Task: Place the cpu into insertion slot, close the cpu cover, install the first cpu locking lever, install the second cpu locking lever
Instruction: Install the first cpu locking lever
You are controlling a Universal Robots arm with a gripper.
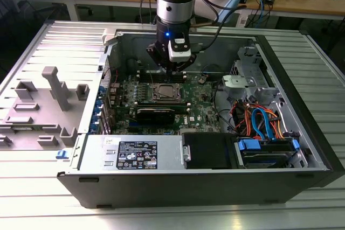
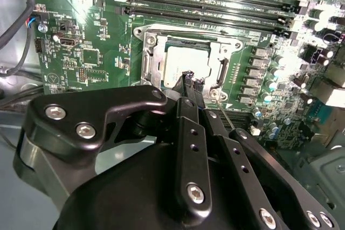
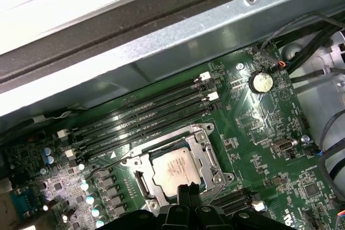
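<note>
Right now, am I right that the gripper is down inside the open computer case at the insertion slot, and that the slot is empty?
Not quite: the insertion slot is not empty. Both wrist views show the silver cpu lying in it. The rest holds: the gripper is down in the open computer case at that slot.

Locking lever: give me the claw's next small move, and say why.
Probably press the shut claw against the thin locking lever to swing it down. The cpu lies under the cpu cover, which looks closed, while that lever slants loose right beside the claw.
</note>
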